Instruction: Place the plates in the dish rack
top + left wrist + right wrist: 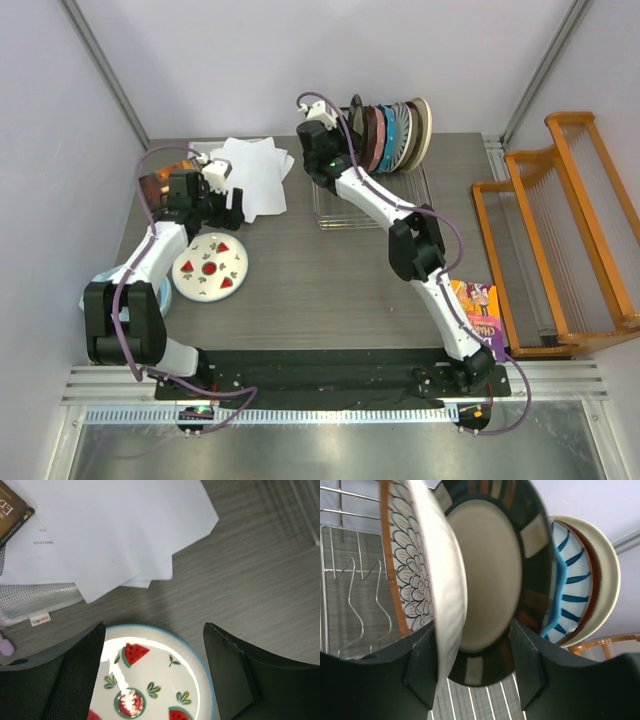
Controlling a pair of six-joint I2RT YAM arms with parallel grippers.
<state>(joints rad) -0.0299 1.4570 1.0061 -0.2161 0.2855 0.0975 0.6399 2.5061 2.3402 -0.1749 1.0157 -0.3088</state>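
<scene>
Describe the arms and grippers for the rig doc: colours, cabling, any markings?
Both match. The left arm and right arm have white links between chunky black joint housings. A thin purple cable loops loosely outside each arm. The left gripper and right gripper are matte black with two broad wedge-shaped fingers; one left finger face looks mesh-textured. No readable markings.

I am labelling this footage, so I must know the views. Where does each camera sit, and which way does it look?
Top external: above and behind the arm bases, looking down at the table; left arm and right arm show whole.
Left wrist: on the left arm, looking down past the left gripper at the watermelon plate and papers.
Right wrist: on the right arm, looking past the right gripper at plates standing in the dish rack.
Shared: top and left wrist both show that plate and papers.
</scene>
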